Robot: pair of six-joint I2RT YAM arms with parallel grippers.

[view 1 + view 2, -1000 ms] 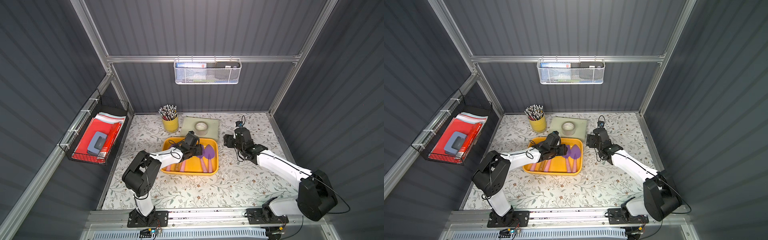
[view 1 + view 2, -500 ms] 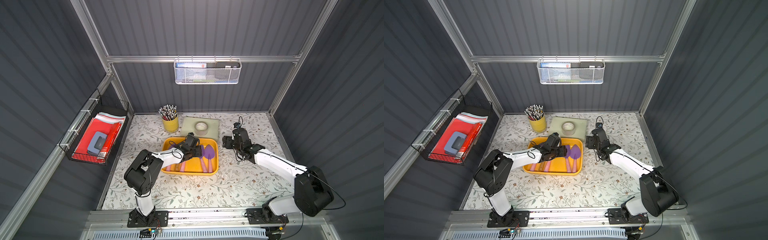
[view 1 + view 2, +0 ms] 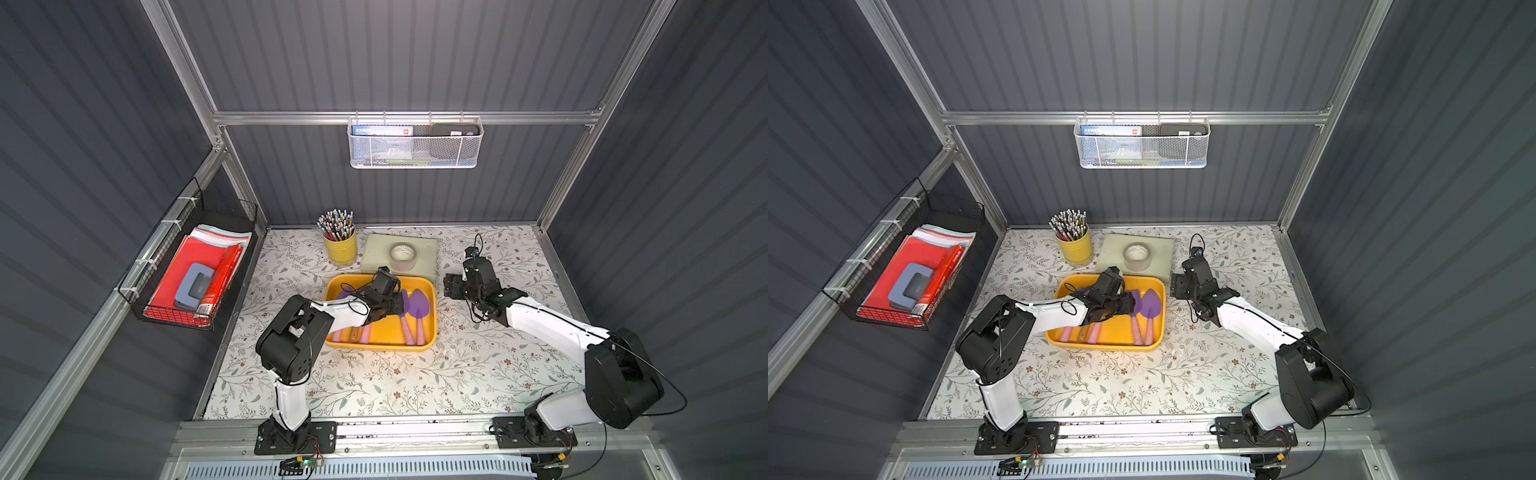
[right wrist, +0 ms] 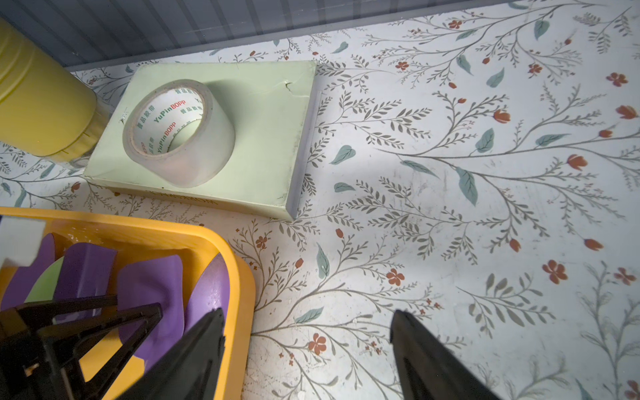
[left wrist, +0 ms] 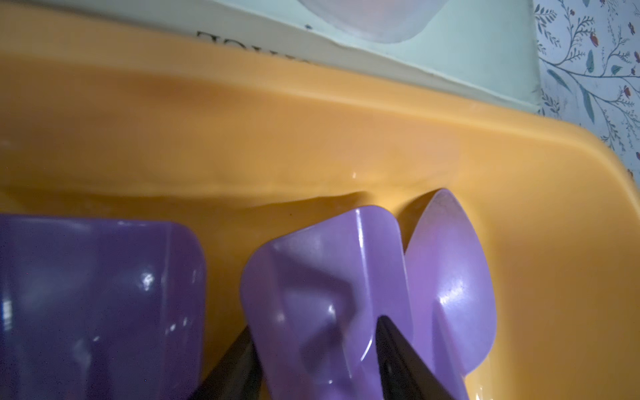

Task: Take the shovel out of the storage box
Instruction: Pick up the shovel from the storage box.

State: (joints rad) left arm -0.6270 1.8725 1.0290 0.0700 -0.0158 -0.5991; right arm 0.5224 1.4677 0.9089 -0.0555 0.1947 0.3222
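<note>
The yellow storage box point(image 3: 380, 347) point(image 3: 1104, 347) lies mid-table with several toy shovels in it, purple blades toward the back wall and pink handles toward the front. My left gripper point(image 3: 395, 303) point(image 3: 1126, 304) reaches into the box. In the left wrist view its two black fingers point(image 5: 398, 353) sit either side of the middle shovel's point(image 5: 322, 277) blade, and the gripper point(image 5: 313, 323) is still closing on it. The blade rests low against the box floor point(image 5: 311, 149). My right gripper point(image 3: 451, 286) point(image 4: 308, 313) hangs open and holds nothing, just outside the box's far right corner point(image 4: 239, 277).
A pointed shovel point(image 3: 419, 307) lies right of the middle one and a square purple blade point(image 5: 97, 294) left of it. Behind the box stand a yellow pencil cup point(image 3: 340, 247) and a tape roll point(image 3: 402, 257) on a pale green box point(image 3: 426, 249). Wall baskets: white mesh point(image 3: 415, 143), black wire point(image 3: 187, 282).
My left gripper's jaws have narrowed toward the shovel blade inside the box. The right arm has barely shifted and its jaws stay wide.
</note>
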